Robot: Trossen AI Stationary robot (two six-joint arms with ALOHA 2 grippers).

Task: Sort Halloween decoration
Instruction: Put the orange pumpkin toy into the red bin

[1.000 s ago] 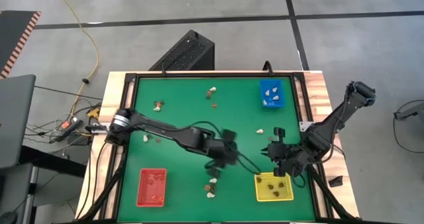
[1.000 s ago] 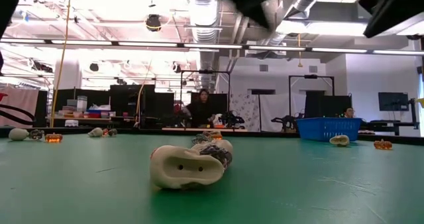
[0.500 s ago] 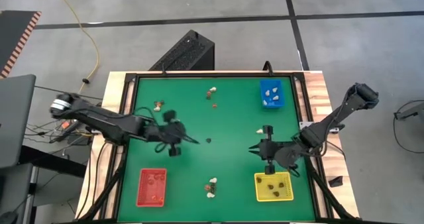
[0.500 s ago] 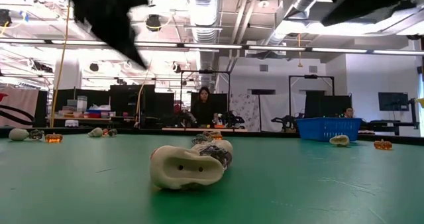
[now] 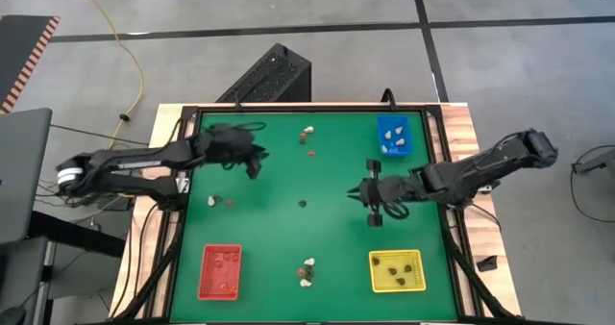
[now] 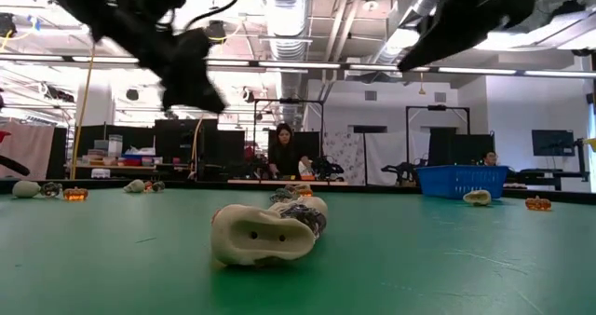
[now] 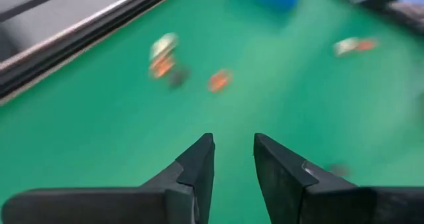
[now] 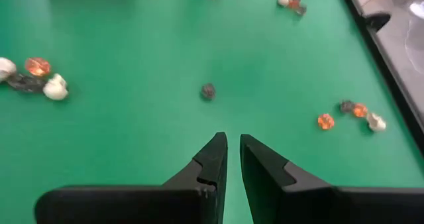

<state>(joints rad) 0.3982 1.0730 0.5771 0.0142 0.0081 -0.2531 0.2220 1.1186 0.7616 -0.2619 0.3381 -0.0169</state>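
Note:
Small trinkets lie scattered on the green table [image 5: 269,229]: a dark one [image 5: 302,205] mid-table, a cream and orange cluster [image 5: 307,132] at the far side, a pair [image 5: 220,202] at the left and a cream cluster [image 5: 307,272] near the front. My left gripper [image 5: 253,162] hovers over the far left part, slightly open and empty [image 7: 234,148]. My right gripper [image 5: 357,193] hovers right of centre, its fingers [image 8: 233,144] a narrow gap apart and empty, pointing toward the dark trinket [image 8: 208,91].
A blue tray [image 5: 405,137] with cream pieces stands at the far right, a yellow tray [image 5: 377,272] with dark pieces at the near right and a red tray [image 5: 206,272] at the near left. A cream trinket [image 6: 265,233] lies close to the low camera. A black frame edges the table.
My left gripper has swept from the near middle of the table toward the left and far edges. My right gripper has left the yellow tray and gone toward the far edge and the table's middle. No trinket has moved.

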